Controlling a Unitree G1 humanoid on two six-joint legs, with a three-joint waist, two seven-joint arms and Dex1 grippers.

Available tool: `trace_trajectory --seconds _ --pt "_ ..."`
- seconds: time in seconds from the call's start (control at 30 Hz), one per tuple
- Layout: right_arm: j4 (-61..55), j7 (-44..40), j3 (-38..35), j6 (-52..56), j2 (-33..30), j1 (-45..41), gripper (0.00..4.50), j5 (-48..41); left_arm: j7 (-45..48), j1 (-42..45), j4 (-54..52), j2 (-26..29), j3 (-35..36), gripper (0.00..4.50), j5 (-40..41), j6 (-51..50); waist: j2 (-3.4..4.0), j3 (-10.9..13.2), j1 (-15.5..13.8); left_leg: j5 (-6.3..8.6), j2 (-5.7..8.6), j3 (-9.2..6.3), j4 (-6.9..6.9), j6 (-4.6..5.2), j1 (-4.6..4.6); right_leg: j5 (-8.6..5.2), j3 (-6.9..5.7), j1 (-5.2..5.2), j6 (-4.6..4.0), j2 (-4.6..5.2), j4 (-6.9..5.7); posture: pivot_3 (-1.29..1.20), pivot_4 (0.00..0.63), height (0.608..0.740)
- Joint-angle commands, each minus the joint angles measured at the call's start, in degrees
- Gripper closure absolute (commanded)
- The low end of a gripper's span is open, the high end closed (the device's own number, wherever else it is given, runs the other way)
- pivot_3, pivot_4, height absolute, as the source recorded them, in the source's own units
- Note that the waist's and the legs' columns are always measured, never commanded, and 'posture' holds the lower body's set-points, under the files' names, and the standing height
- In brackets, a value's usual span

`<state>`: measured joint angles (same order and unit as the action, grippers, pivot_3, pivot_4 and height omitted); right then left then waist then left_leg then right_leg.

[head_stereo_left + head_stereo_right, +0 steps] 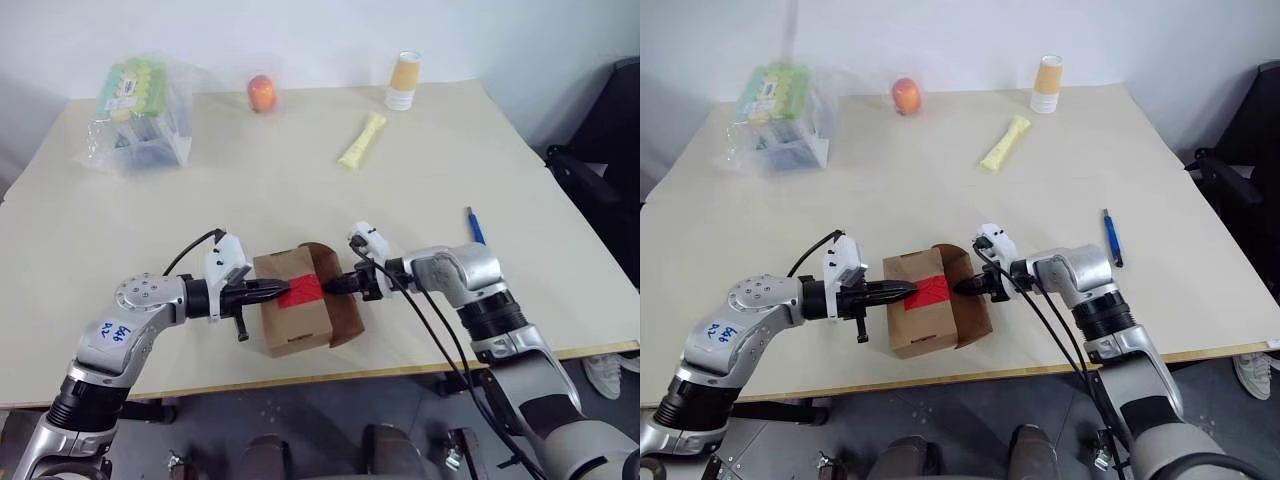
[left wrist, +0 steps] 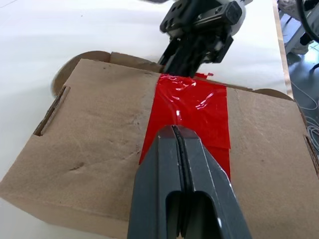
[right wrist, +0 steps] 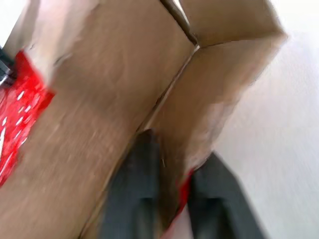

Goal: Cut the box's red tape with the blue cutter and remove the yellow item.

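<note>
Blue cutter (image 1: 474, 225) lies free right of the box (image 1: 295, 320), near the table's (image 1: 250, 200) right edge. Left gripper (image 2: 175, 130) presses, closed, on red tape (image 2: 194, 107); right gripper (image 3: 172, 174) pinches a flap. Behind: one orange fruit (image 1: 261, 92), cup stack (image 1: 404, 80), bag (image 1: 135, 115).

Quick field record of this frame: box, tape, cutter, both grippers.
box: near table edge, right flap partly lifted
tape: red, on box top
cutter: lying on table, right of box, untouched
left gripper: shut, tips on tape
right gripper: at lifted flap, flap edge between its fingers
yellow item: lying on table, behind box
</note>
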<state>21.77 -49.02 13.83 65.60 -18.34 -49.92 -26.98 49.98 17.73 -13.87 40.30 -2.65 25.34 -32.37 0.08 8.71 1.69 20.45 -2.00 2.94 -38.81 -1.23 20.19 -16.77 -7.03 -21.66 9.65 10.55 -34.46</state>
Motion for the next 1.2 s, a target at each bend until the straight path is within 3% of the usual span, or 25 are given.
trace_trajectory --seconds 0.03,0.13,0.33,0.5,0.87,1.03,1.2 --pt "2.4 -2.1 0.9 2.7 0.5 -1.3 4.00 -0.2 -0.9 -2.1 2.0 1.0 -0.8 4.50 -2.7 -0.9 0.05 0.0 0.0 0.00 0.00 0.00 0.00 0.00 0.00 0.00 0.00 0.00 0.00 0.00 0.00 0.00 0.150 0.740" --pt "-1.4 -5.6 1.5 4.7 -2.2 -1.8 4.47 -1.5 -0.8 -2.3 2.5 0.5 -0.7 4.50 -2.7 0.4 0.08 0.1 0.0 0.01 -0.01 0.00 0.03 -0.01 0.01 0.00 0.00 -0.01 0.00 0.00 0.01 0.00 0.150 0.740" --pt "-5.2 -3.5 -8.0 13.2 -6.5 -3.9 4.47 -5.7 -0.7 -1.8 5.5 -1.6 0.5 4.50 -2.7 6.1 0.39 0.3 -0.8 0.02 0.01 -0.04 -0.06 -0.02 0.21 0.00 -0.09 -0.02 0.01 0.01 0.25 0.00 0.150 0.740" --pt "-8.8 -3.7 -10.5 18.3 -11.6 -5.5 4.47 -8.5 -2.1 -0.5 8.8 -5.4 0.0 4.50 -4.0 11.6 0.56 0.5 -1.7 0.03 0.05 -0.01 -0.14 0.01 0.37 0.01 -0.12 -0.02 0.01 0.01 0.48 0.00 0.150 0.740" --pt "-7.1 -7.7 -2.1 17.9 -20.1 -19.3 4.47 -6.9 -4.1 4.7 18.0 -19.0 -4.2 4.50 -8.8 21.3 0.43 0.6 -1.4 0.05 0.06 0.03 -0.17 0.04 1.11 0.03 -0.22 -0.82 0.05 0.01 0.33 0.00 0.150 0.740" --pt "-7.7 -8.2 1.7 16.6 -20.8 -19.3 4.47 -5.4 -5.1 4.3 19.1 -20.5 -3.7 4.50 -9.8 22.9 0.41 0.6 -1.3 0.05 0.07 0.04 -0.13 0.04 1.12 0.05 -0.28 -0.82 0.09 0.03 0.36 0.00 0.150 0.740" --pt "-5.9 -6.3 1.9 14.3 -19.2 -18.0 4.47 -3.5 -4.5 1.9 16.9 -18.5 -2.5 4.50 -9.5 22.1 0.41 0.6 -1.3 0.05 0.06 0.03 -0.12 0.04 1.12 0.05 -0.30 -0.81 0.09 0.04 0.37 0.00 0.150 0.740"
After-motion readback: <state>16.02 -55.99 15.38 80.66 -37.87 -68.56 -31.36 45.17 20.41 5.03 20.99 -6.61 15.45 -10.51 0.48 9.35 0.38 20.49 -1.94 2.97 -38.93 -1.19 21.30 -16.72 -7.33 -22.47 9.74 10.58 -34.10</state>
